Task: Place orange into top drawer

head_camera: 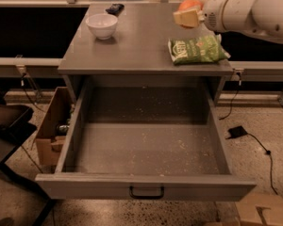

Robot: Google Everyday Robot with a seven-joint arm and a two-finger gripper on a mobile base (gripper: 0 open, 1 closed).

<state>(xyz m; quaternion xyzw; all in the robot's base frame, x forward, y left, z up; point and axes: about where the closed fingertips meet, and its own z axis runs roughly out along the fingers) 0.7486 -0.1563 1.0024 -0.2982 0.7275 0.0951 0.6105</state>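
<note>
The orange point(189, 4) is held in my gripper point(187, 13), lifted above the right part of the grey cabinet top point(137, 39), just behind and above the green chip bag point(196, 50). The pale fingers point(185, 18) are closed around the fruit, and my white arm point(247, 11) reaches in from the right edge. The top drawer point(146, 149) is pulled wide open below, its speckled floor bare, with a small black handle point(146, 192) on the front panel.
A white bowl point(102, 25) and a small dark object point(114, 8) sit on the cabinet top at the back left. A cardboard box point(52, 131) stands on the floor left of the drawer. A black cable and plug point(238, 132) lie on the floor at right.
</note>
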